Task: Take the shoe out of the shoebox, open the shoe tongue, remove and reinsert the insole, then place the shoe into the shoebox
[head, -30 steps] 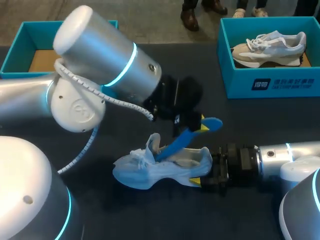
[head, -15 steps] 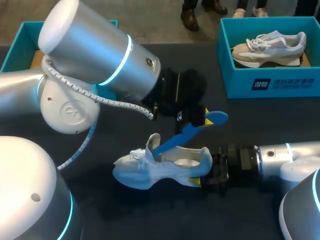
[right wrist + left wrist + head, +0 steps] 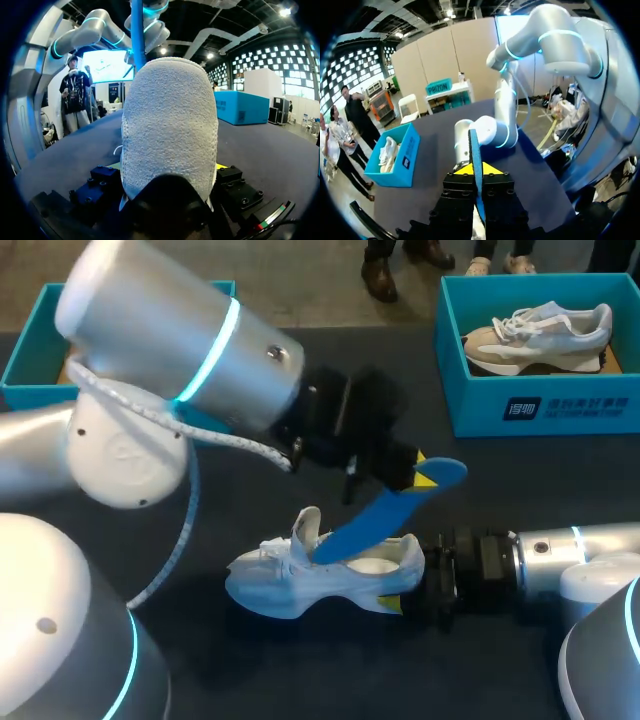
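Note:
A white and light-blue shoe [image 3: 290, 580] lies on its sole on the dark table, toe toward my left. My right gripper [image 3: 403, 592] comes in from the right, shut on its heel. In the right wrist view the heel [image 3: 170, 125] fills the space between the fingers of the right gripper [image 3: 167, 167]. My left gripper [image 3: 420, 472] hangs above the heel, shut on the back end of a blue insole [image 3: 385, 515]. The insole slants down, with its front end just over the opening of the shoe. In the left wrist view the insole [image 3: 474, 147] stands edge-on in the left gripper [image 3: 476, 170].
A teal shoebox [image 3: 540, 405] at the back right holds a beige and white shoe [image 3: 535, 335]. A second teal box [image 3: 35, 335] stands at the back left, partly hidden by my left arm. Bare table lies in front of the shoe.
My left gripper has risen and moved a little right, drawing the blue insole out of the shoe. The shoe and my right gripper have stayed put.

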### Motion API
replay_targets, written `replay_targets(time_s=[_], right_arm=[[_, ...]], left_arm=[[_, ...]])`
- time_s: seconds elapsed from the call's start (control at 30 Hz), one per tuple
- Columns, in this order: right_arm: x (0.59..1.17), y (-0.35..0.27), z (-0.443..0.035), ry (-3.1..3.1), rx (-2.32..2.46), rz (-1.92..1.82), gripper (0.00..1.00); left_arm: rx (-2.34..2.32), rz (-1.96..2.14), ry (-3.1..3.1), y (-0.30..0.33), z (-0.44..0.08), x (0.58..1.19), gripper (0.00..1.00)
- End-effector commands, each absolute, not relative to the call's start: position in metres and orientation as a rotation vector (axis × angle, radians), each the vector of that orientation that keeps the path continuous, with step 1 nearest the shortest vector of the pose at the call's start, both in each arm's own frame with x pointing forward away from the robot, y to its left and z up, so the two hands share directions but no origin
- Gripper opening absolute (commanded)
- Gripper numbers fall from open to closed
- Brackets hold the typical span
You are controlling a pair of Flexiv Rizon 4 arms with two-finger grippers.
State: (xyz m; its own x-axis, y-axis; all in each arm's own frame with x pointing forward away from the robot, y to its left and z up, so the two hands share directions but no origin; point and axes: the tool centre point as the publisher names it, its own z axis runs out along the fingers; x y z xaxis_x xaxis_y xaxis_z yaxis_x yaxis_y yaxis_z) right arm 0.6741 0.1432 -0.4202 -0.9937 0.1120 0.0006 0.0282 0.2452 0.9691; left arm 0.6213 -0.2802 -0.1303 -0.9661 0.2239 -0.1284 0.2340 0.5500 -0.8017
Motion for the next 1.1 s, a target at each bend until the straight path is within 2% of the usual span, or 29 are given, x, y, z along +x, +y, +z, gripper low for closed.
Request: replay_targets(time_s=[0.03, 0.57, 0.97, 1.1], right_arm=[[0.673, 0.145, -0.421, 2.429, 0.138, 1.879, 0.0], [0.673, 0.145, -0.421, 2.429, 0.138, 1.879, 0.0], [0.673, 0.145, -0.421, 2.429, 0.138, 1.879, 0.0], [0.673, 0.145, -0.421, 2.429, 0.138, 1.879, 0.0]], left_arm=[[0.439, -1.544, 2.707, -0.255, -0.122, 0.619, 0.0], [0.337, -1.966, 2.695, -0.235, -0.066, 0.604, 0.0], [0.337, -1.966, 2.695, -0.235, -0.066, 0.604, 0.0], [0.374, -2.09, 2.587, -0.233, -0.057, 0.597, 0.0]])
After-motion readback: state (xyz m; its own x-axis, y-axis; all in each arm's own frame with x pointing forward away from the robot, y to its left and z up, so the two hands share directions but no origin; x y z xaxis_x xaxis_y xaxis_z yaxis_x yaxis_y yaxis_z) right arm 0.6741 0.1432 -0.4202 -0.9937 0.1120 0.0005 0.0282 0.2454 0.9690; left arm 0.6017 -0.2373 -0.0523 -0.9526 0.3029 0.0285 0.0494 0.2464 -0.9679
